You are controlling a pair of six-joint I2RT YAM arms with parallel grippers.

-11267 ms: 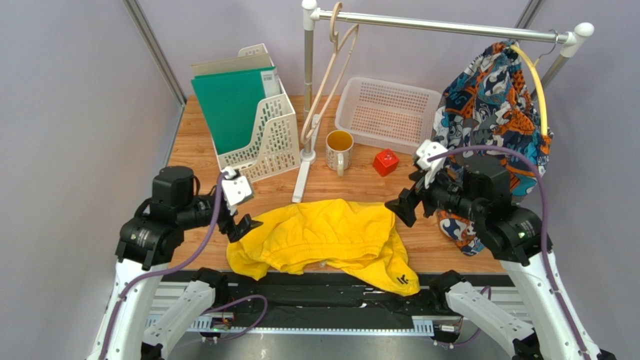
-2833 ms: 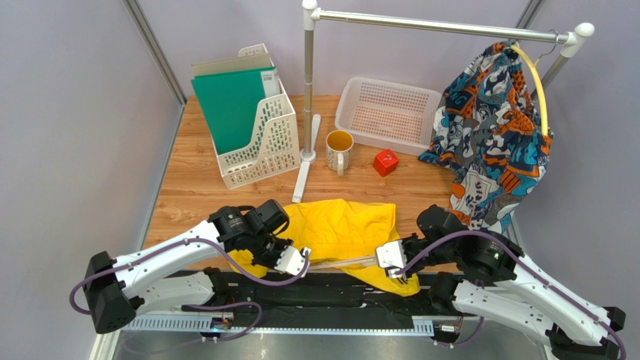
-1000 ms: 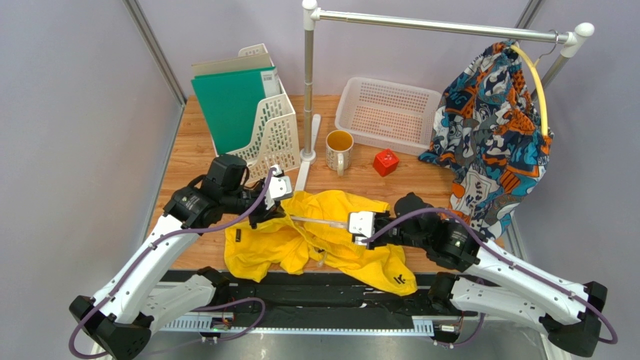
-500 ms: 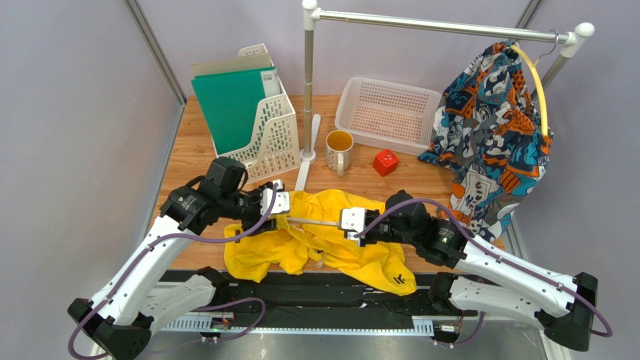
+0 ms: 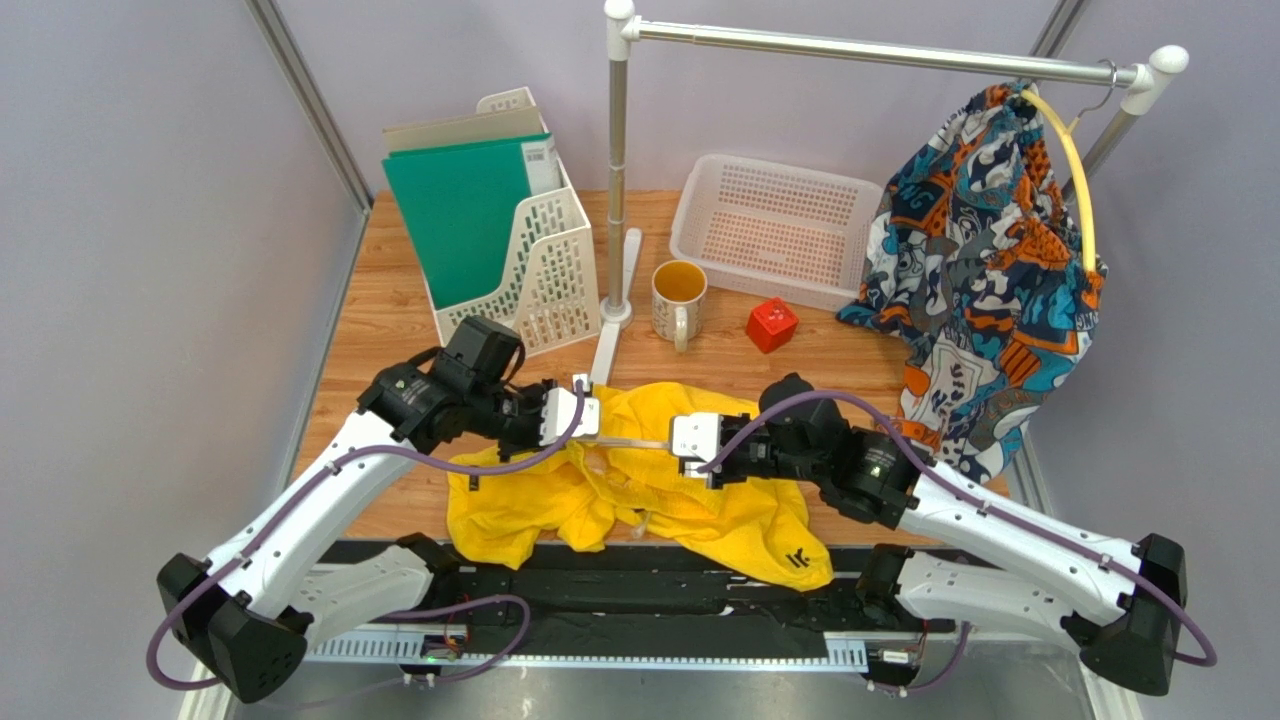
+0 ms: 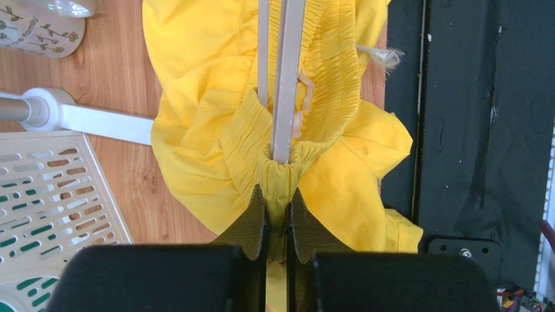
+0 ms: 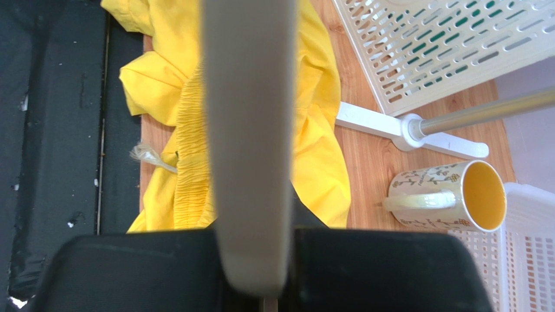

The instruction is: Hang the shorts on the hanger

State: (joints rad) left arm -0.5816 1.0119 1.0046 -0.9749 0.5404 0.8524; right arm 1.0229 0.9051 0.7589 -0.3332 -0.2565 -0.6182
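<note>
- Wooden table (image 5: 376,323), with a black strip along its near edge.
- Clothes rail (image 5: 887,53) across the back; its post stands between the file rack and the mug.
- Patterned garment (image 5: 984,255) hangs on a thin yellow hanger at the rail's right end.
- Shorts (image 5: 706,503) lie bunched at the near middle of the table. One leg spills onto the black strip, logo (image 5: 801,563) up. The drawstring's frayed end (image 6: 381,57) shows on the wrist view.
- White file rack (image 5: 526,285) holding a green folder, back left.
- White basket (image 5: 774,225), back centre.
- Hanger (image 5: 631,446) spans level between the two grippers just above the shorts. Its arm (image 6: 286,78) runs inside the gathered waistband.
- Left gripper (image 5: 571,413): fingers (image 6: 251,221) pinched narrow on the waistband, just where the hanger's tip meets the fabric.
- Right gripper (image 5: 688,440): closed around the hanger's other end. The blurred arm (image 7: 251,130) runs straight out from it and hides most of the fingers.
- Mug (image 5: 678,300), yellow inside, right of the post's foot.
- Red cube (image 5: 772,324), right of the mug.
</note>
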